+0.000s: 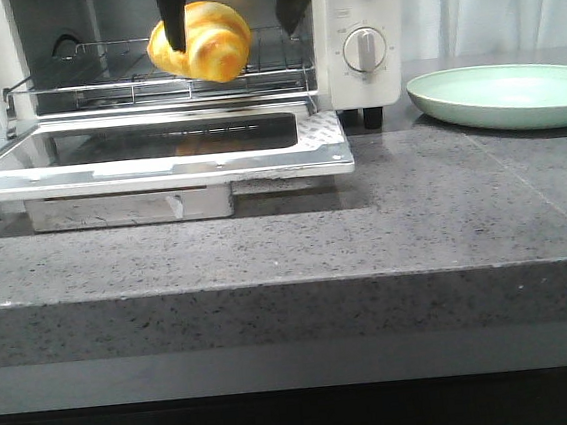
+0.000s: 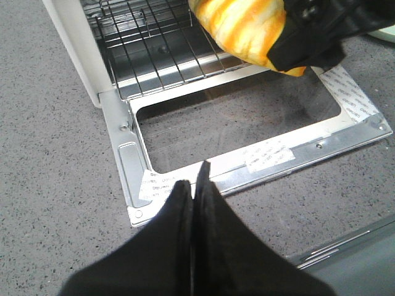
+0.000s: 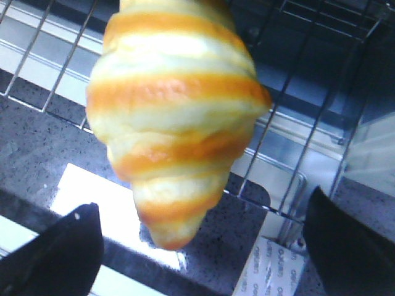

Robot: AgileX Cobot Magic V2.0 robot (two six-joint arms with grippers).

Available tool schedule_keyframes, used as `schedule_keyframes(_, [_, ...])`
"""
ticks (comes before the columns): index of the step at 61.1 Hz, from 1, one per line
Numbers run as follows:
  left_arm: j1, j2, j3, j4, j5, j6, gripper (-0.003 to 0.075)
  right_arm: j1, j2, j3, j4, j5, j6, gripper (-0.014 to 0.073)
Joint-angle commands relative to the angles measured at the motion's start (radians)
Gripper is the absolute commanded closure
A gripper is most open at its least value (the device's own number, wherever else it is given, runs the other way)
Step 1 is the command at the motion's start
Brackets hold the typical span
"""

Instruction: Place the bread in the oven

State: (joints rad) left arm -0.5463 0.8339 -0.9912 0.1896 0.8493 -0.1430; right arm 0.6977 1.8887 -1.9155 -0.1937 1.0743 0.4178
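Observation:
The bread [image 1: 199, 42], a glossy yellow croissant with orange stripes, is at the front edge of the wire rack [image 1: 100, 84] of the cream-white oven [image 1: 372, 83] and seems to rest on it. The glass door [image 1: 159, 174] lies folded down flat. My right gripper [image 1: 234, 36] is open, its black fingers spread wide to either side of the bread. In the right wrist view the bread [image 3: 176, 117] hangs between the fingertips [image 3: 68, 240] without touching them. My left gripper [image 2: 196, 176] is shut and empty above the counter, just before the door's front edge [image 2: 259, 163].
A pale green plate [image 1: 508, 95] sits on the grey speckled counter [image 1: 415, 220] to the right of the oven. The open door juts out over the counter toward its front edge. Oven dials [image 1: 364, 49] face forward on the oven's right side.

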Motion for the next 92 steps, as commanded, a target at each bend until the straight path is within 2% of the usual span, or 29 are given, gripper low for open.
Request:
schedule_keyframes(1, [-0.003,-0.006,-0.026,0.015,-0.063,-0.010,0.0741,0.017,-0.092,-0.029,-0.013,-0.006,-0.025,-0.0070])
schedule_keyframes(13, [-0.003,-0.006,-0.026,0.015,-0.063,-0.010,0.0741,0.029,-0.202,0.068,-0.015,0.007,-0.091,-0.0070])
schedule_keyframes(26, [-0.003,-0.006,-0.026,0.015,-0.063,-0.010,0.0741,-0.015,-0.395,0.294,-0.036,-0.036,-0.112,-0.0070])
schedule_keyframes(45, [-0.003,-0.006,-0.026,0.015,-0.061,-0.010,0.0741,-0.216,-0.778,0.682,-0.037,-0.211,-0.112,-0.0070])
schedule_keyframes(53, [-0.003,-0.006,-0.026,0.015,-0.061,-0.010,0.0741,-0.304,-0.919,0.809,-0.039,-0.222,-0.116,-0.0070])
schedule_keyframes(61, [-0.003,-0.006,-0.026,0.015,-0.063,-0.010,0.0741,-0.330,-1.060,0.917,-0.039,-0.221,-0.136,-0.0070])
schedule_keyframes(75, [-0.003,-0.006,-0.026,0.015,-0.063,-0.010,0.0741,-0.330,-1.242,1.041,-0.039,-0.198,-0.136,-0.0070])
schedule_keyframes(92, [-0.003,-0.006,-0.026,0.015,-0.063,-0.010,0.0741,-0.330,-1.282,1.072,-0.039,-0.185,-0.136,-0.0057])
